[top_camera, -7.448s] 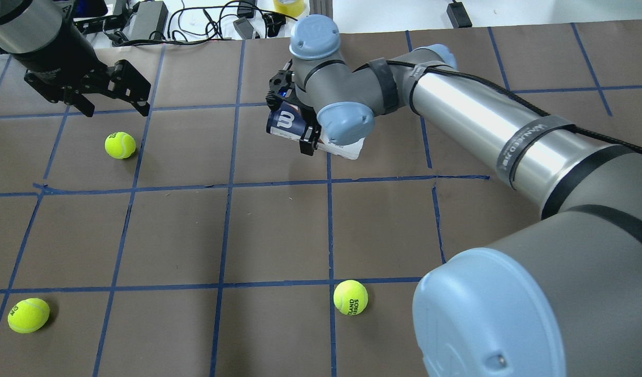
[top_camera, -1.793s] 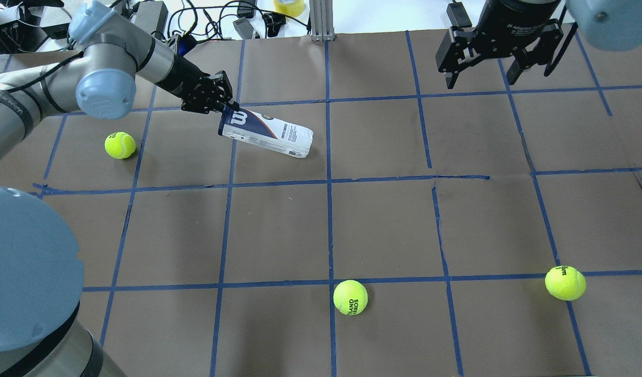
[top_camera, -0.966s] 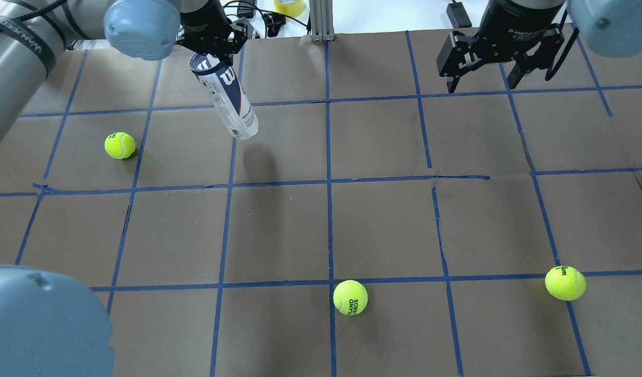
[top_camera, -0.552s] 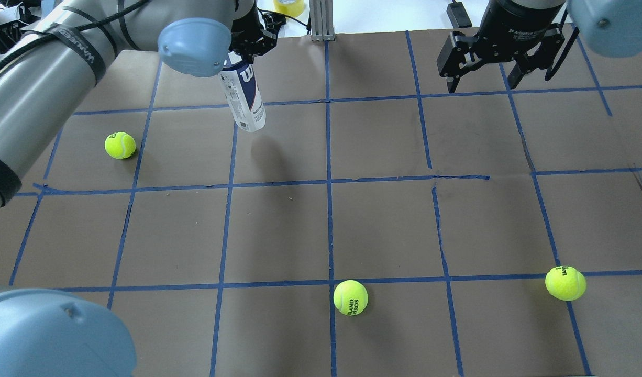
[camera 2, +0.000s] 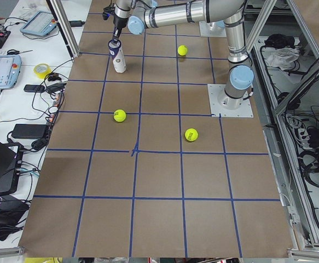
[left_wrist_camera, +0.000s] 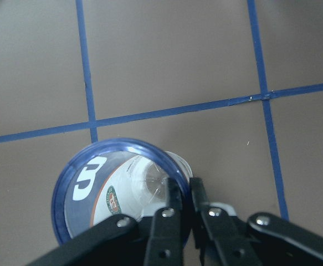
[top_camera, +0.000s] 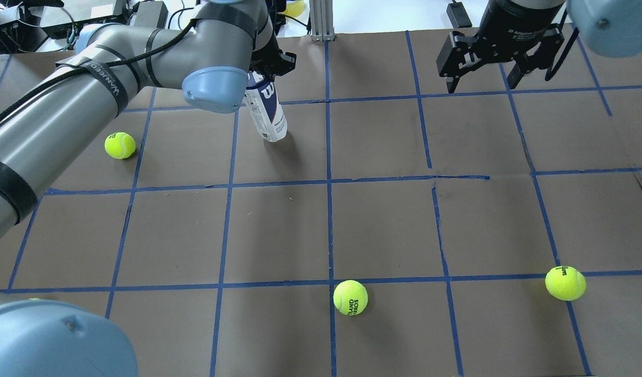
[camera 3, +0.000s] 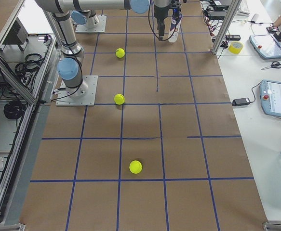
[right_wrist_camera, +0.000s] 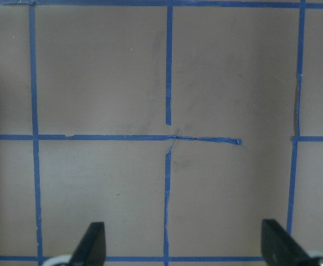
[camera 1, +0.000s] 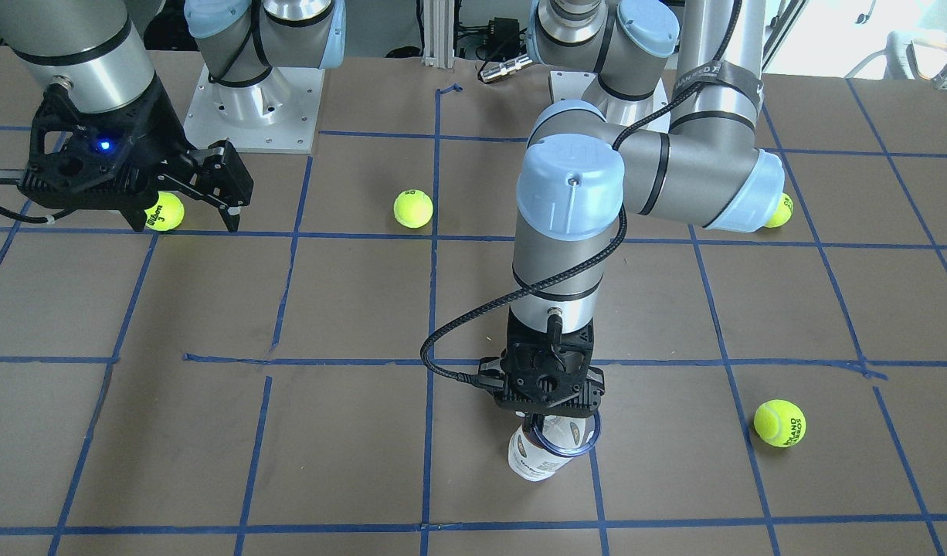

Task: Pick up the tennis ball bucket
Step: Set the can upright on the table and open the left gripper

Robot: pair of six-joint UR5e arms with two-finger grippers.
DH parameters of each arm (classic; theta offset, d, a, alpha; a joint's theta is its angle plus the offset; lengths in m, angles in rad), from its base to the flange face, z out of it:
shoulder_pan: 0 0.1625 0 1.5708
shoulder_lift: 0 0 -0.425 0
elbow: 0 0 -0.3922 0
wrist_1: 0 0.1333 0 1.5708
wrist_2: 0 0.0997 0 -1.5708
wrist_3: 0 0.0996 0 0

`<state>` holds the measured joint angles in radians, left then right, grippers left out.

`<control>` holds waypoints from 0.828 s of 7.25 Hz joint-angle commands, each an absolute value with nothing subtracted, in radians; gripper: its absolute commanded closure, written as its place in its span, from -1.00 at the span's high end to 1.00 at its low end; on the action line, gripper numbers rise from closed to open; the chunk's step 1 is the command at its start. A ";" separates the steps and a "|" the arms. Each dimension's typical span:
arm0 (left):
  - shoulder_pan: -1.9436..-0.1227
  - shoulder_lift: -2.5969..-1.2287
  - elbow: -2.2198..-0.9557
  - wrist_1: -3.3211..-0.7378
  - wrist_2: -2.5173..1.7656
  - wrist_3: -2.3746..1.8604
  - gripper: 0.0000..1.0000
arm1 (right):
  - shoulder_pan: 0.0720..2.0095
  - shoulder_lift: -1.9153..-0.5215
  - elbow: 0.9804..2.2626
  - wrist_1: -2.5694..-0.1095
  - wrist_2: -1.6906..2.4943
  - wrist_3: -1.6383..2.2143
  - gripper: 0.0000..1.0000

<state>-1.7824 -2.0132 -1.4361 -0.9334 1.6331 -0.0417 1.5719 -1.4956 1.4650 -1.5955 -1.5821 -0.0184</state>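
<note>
Left claw (left_wrist_camera: 184, 195), seen from its wrist camera: the two fingers (left_wrist_camera: 172, 202) are pinched on the navy rim of the tennis ball bucket (left_wrist_camera: 111, 194), with the rim wall caught between them at the side of the mouth nearest the claw. The bucket hangs directly beneath the claw, nearly upright, open navy end up and white end down (overhead view (top_camera: 268, 112); front view (camera 1: 539, 455)). Whether its lower end touches the surface (top_camera: 384, 230) cannot be told. It stands over a far square of the blue-taped grid, on the robot's left half. Right claw (top_camera: 480, 78): spread wide, gripping nothing, held above the far right of the surface, well apart from the bucket. Loose tennis balls (top_camera: 350, 297) lie scattered elsewhere.
</note>
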 commanded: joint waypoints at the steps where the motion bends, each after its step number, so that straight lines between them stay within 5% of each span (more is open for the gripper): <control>1: -1.782 -2.014 -1.443 -0.954 1.620 -0.038 -1.00 | 1.572 -1.496 1.465 -1.597 -1.582 -0.018 1.00; 2: -1.782 -2.014 -1.448 -0.953 1.612 -0.050 0.98 | 1.572 -1.496 1.465 -1.595 -1.583 -0.018 1.00; 6: -1.778 -1.953 -1.401 -1.090 1.536 -0.055 1.00 | 1.571 -1.494 1.465 -1.597 -1.582 -0.018 1.00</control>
<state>-1.7837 -1.9784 -1.4269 -1.0175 1.5625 -0.0545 1.5710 -1.4948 1.4650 -1.5968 -1.5816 -0.0186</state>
